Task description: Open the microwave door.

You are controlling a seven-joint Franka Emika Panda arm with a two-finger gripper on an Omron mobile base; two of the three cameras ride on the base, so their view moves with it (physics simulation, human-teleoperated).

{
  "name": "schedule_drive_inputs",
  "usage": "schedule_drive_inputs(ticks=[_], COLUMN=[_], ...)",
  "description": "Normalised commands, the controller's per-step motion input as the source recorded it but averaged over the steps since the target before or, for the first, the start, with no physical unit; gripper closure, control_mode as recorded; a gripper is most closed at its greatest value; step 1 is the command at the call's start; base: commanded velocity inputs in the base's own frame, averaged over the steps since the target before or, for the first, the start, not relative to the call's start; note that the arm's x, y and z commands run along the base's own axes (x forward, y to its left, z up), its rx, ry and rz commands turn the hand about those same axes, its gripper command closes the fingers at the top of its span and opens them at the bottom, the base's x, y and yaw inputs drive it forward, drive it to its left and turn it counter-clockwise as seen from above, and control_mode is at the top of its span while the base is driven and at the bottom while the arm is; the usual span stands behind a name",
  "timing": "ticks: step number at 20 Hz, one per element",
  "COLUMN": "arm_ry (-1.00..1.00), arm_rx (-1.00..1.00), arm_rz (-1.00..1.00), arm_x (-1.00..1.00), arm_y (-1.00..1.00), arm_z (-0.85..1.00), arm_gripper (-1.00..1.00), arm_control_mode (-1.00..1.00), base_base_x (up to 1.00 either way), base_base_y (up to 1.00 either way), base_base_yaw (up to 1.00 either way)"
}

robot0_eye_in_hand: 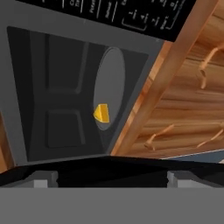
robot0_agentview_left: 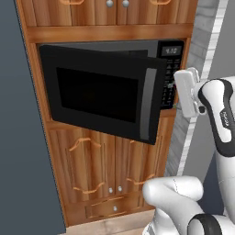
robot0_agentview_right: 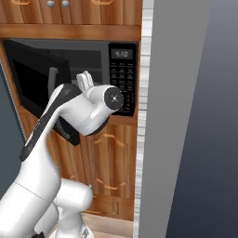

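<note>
The microwave door (robot0_agentview_left: 96,94) is a glossy black panel with a dark window, swung well out to the left on its hinge. Its grey bar handle (robot0_agentview_left: 148,103) runs down the free edge. In the right base view the door (robot0_agentview_right: 30,76) stands out beyond my arm. My gripper (robot0_agentview_right: 85,80) sits just in front of the open cavity, right of the door's free edge and beside the keypad (robot0_agentview_right: 123,76). In the hand view the gripper (robot0_eye_in_hand: 111,175) is open with nothing between its fingers. It faces the dark cavity (robot0_eye_in_hand: 57,96), where a yellow wedge (robot0_eye_in_hand: 103,113) lies on the round turntable (robot0_eye_in_hand: 113,74).
Wooden cabinet doors (robot0_agentview_left: 96,160) with round knobs fill the space under the microwave, with more cabinets above. A dark grey wall (robot0_agentview_left: 18,137) closes the left side. A tall grey panel (robot0_agentview_right: 186,139) and a tiled strip (robot0_agentview_right: 145,116) stand close on the right.
</note>
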Motion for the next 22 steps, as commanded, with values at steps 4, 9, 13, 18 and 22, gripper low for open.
schedule_drive_inputs(ticks=[4, 9, 13, 18, 22], arm_ry=[0.00, 0.00, 0.00, 0.02, 0.09], arm_rx=[0.00, 0.00, 0.01, 0.04, 0.02], arm_rz=[0.00, 0.02, 0.05, 0.09, 0.17], arm_x=[0.46, 0.24, 0.10, 0.18, -0.06], arm_y=[0.06, 0.23, 0.38, 0.22, 0.27], arm_z=[0.00, 0.00, 0.00, 0.00, 0.00], arm_gripper=[-1.00, -1.00, -1.00, -1.00, -1.00], arm_control_mode=[-1.00, -1.00, -1.00, -1.00, -1.00], base_base_x=[0.00, 0.00, 0.00, 0.00, 0.00], base_base_y=[0.00, 0.00, 0.00, 0.00, 0.00], base_base_yaw=[0.00, 0.00, 0.00, 0.00, 0.00])
